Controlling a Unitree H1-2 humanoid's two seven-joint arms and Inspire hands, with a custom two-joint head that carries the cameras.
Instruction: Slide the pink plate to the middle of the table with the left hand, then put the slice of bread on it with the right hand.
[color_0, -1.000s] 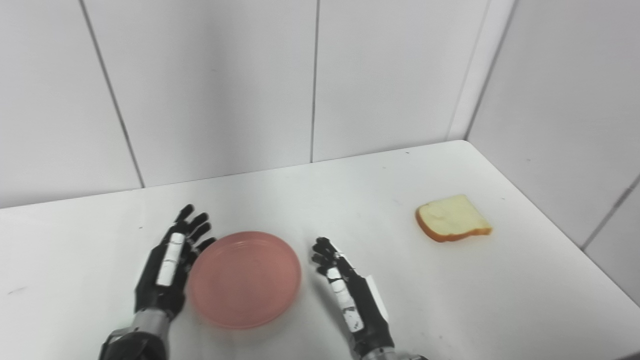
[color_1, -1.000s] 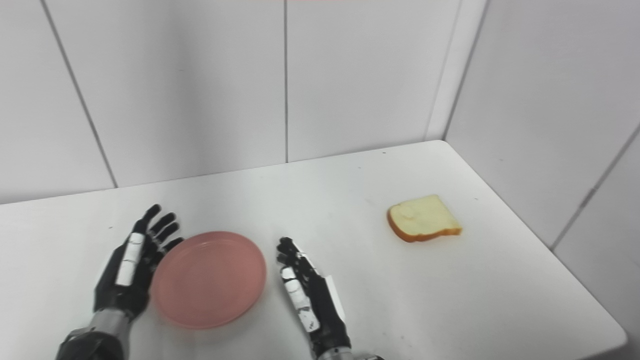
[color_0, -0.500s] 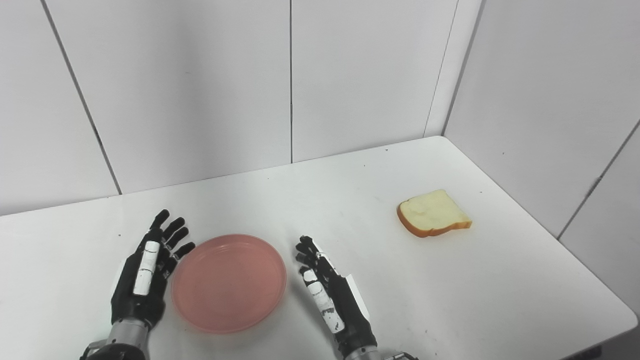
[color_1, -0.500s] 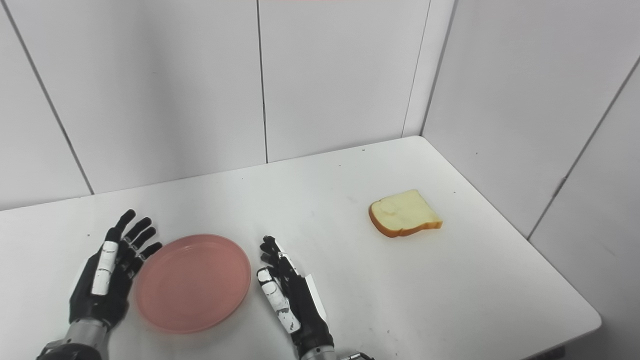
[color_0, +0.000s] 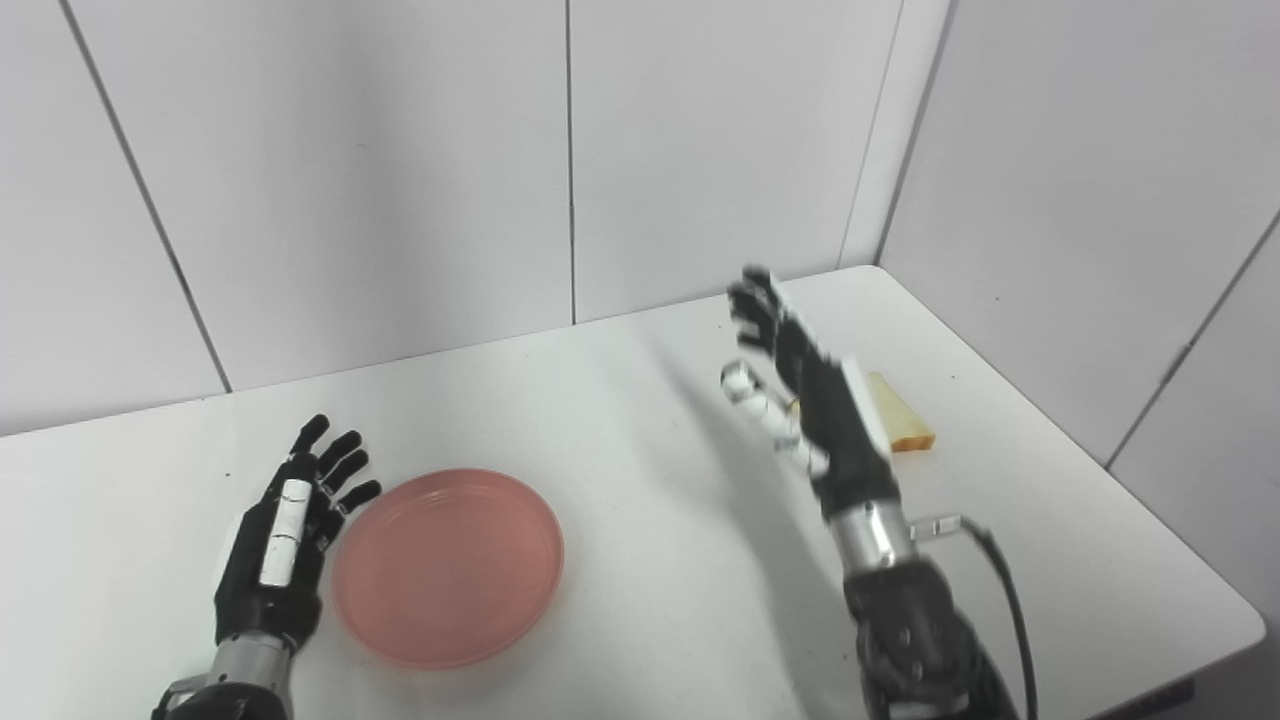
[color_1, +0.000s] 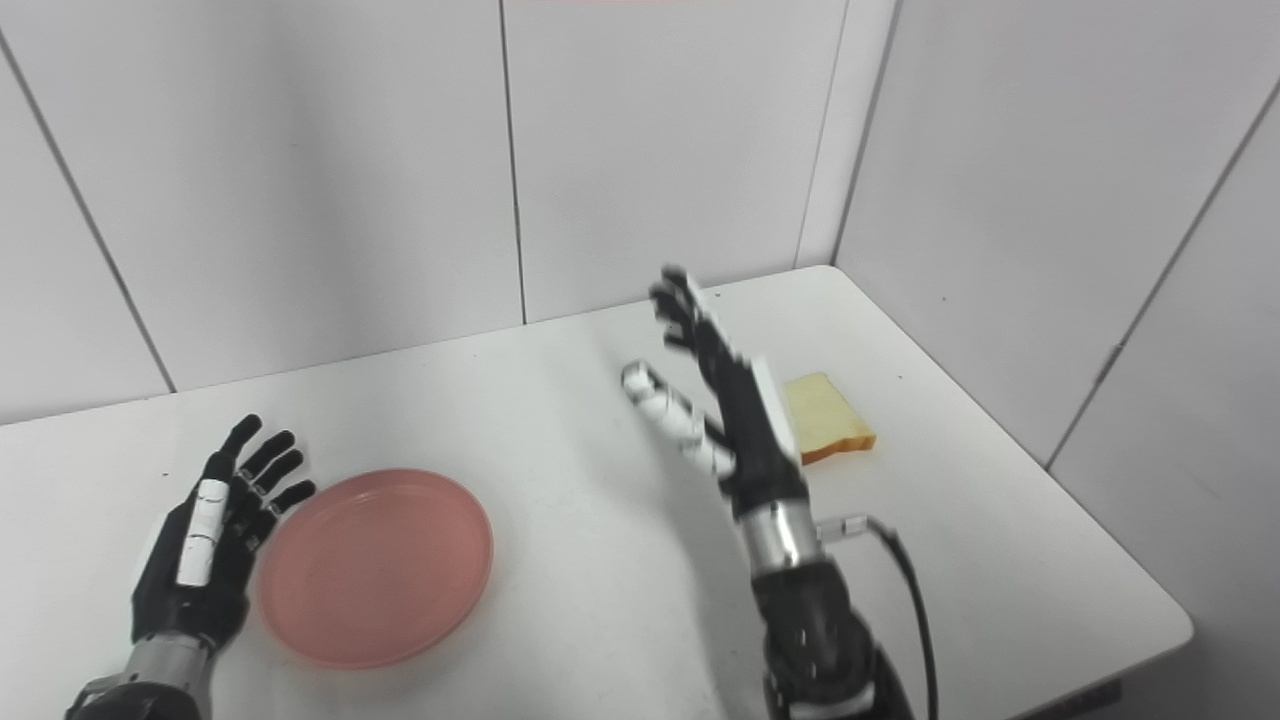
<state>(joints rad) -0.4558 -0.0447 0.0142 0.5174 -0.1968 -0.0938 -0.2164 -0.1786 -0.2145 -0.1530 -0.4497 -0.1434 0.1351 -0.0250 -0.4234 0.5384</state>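
- The left robot hand (color_0: 282, 545) is lying on the white worktop (color_0: 650, 560) with its fingers spread apart, holding nothing.
- The pink plate (color_0: 448, 566) is sitting just beside it.
- The right robot hand (color_0: 800, 390) is hanging in the air, fingers apart and empty.
- The slice of bread (color_1: 825, 430) is lying behind that hand, near the worktop's right edge.

Place: we take this for a lab or test cell, not a home kitchen.
Walls: we see plain white wall panels (color_0: 400, 180) with thin dark seams, meeting in a corner.
Furniture: we see one bare white table (color_0: 640, 600) pushed into that corner.
Props: we see just a pink plate (color_0: 448, 566) and a slice of bread (color_1: 826, 430).
Rig: we see a black cable (color_1: 915, 610) along a robot arm.
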